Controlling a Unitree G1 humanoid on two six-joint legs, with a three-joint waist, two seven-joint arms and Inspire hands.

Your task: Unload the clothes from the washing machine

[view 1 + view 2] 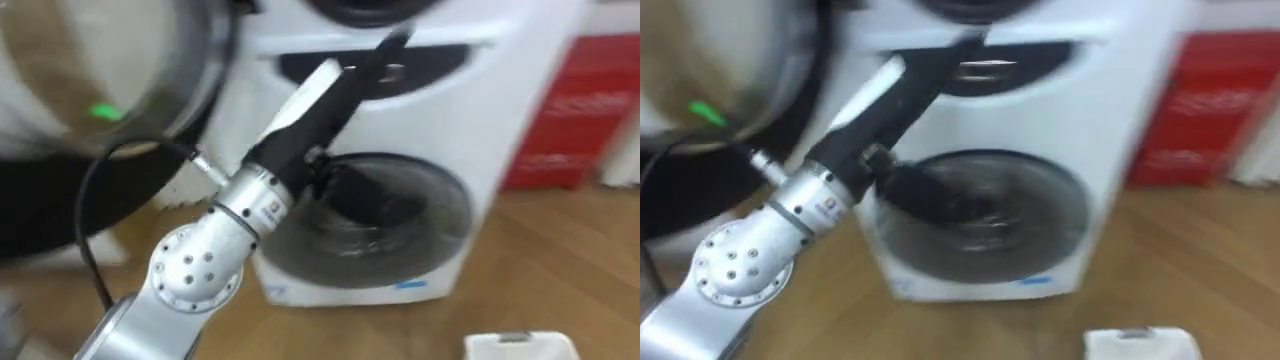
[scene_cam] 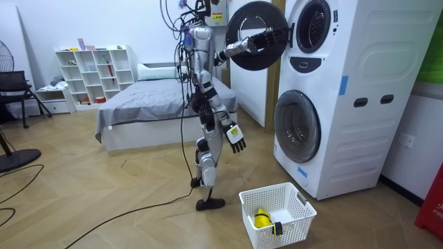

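Note:
I stand facing two stacked white washing machines (image 2: 346, 90). The upper machine's round door (image 2: 250, 34) is swung open towards me, and its drum opening (image 2: 313, 25) looks dark, with no clothes showing inside. My left arm is raised, and my left hand (image 2: 272, 37) is at the open door's edge, a blurred dark shape (image 1: 392, 42) in the left eye view. My right hand (image 2: 236, 136) hangs open by my hip. The lower machine's door (image 1: 385, 215) is closed.
A white laundry basket (image 2: 296, 199) stands on the wooden floor in front of the lower machine, with a yellow item (image 2: 261, 219) and a dark item in it. A bed (image 2: 149, 100) and a white shelf (image 2: 93, 72) are behind me. A red panel (image 1: 585, 100) stands to the machines' right.

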